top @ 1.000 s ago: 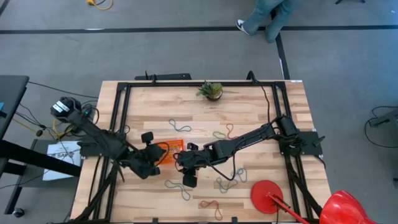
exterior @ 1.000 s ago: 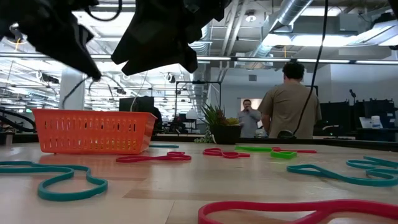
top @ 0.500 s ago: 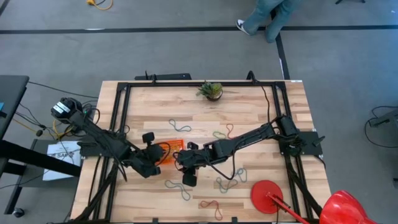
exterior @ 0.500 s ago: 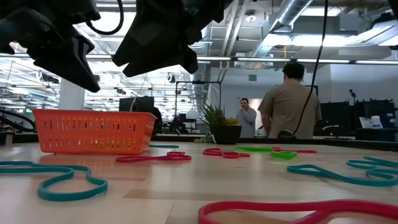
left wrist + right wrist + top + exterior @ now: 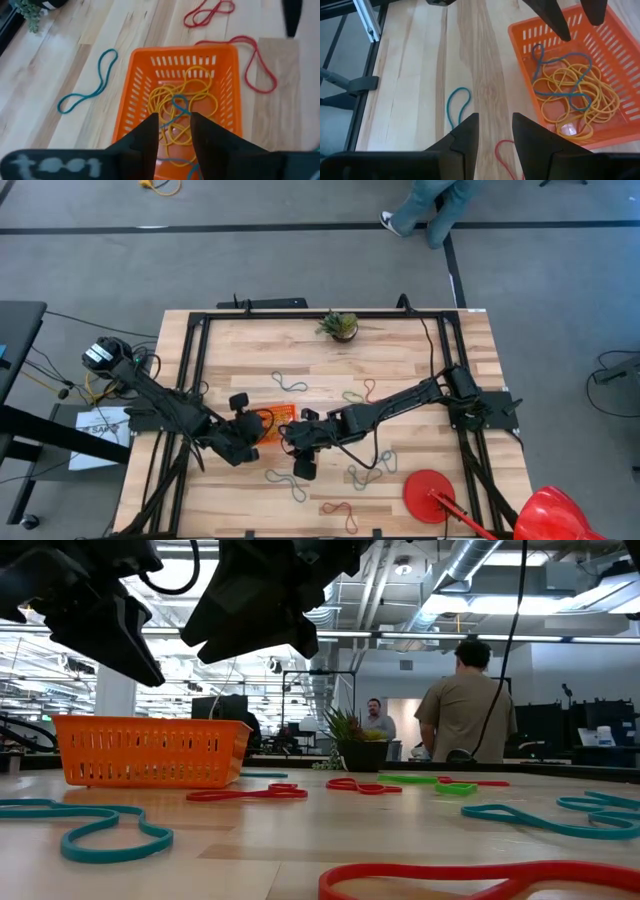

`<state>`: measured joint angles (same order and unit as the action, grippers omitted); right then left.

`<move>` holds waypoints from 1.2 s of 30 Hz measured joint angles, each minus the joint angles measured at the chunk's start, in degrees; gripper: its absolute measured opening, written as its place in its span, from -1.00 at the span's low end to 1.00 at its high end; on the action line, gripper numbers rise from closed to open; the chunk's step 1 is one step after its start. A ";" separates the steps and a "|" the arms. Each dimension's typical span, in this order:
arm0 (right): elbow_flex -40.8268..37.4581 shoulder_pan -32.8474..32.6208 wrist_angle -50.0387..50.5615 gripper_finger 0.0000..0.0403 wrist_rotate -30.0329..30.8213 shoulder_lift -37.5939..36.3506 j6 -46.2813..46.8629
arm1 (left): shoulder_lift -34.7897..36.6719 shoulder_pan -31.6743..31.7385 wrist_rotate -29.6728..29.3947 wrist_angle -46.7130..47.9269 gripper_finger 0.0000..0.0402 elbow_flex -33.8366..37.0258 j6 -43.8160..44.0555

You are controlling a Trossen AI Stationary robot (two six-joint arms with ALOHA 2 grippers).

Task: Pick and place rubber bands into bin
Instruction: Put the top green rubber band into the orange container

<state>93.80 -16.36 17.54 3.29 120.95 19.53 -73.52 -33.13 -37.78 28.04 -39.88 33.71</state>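
Note:
The orange bin (image 5: 272, 423) stands left of the table's middle and holds a tangle of yellow and blue rubber bands (image 5: 182, 97). My left gripper (image 5: 175, 125) hovers open above the bin's left end, its fingers pointing down into it, with nothing between them. My right gripper (image 5: 495, 125) hovers open over bare wood just right of the bin (image 5: 570, 75), also holding nothing. Loose bands lie flat on the table around the bin: a teal one (image 5: 457, 107), a red one (image 5: 257, 62), another red one (image 5: 207, 12), and more toward the near edge (image 5: 90, 825).
A small potted plant (image 5: 340, 326) stands at the table's far edge. A flat red disc (image 5: 430, 495) lies at the near right. Black frame rails (image 5: 195, 355) run along the table's sides. People stand in the room beyond the table (image 5: 465, 705).
In the low view my left gripper has dipped a little lower over the bin. My right gripper has kept still.

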 joint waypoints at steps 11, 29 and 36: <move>0.11 -1.36 13.61 -0.45 1.99 -6.59 3.39 | 5.38 -0.22 2.31 11.16 -0.47 -8.70 -3.78; -15.07 -6.26 27.54 -0.45 29.53 -24.70 7.27 | 38.86 -2.95 -7.08 30.47 -0.47 -4.46 4.33; -26.73 -3.34 28.65 -0.45 28.95 -24.26 17.55 | 45.21 -2.90 -7.67 22.55 -0.47 9.13 5.05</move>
<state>67.07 -19.70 46.19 32.24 96.69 37.08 -28.31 -36.03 -45.44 50.59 -30.75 38.76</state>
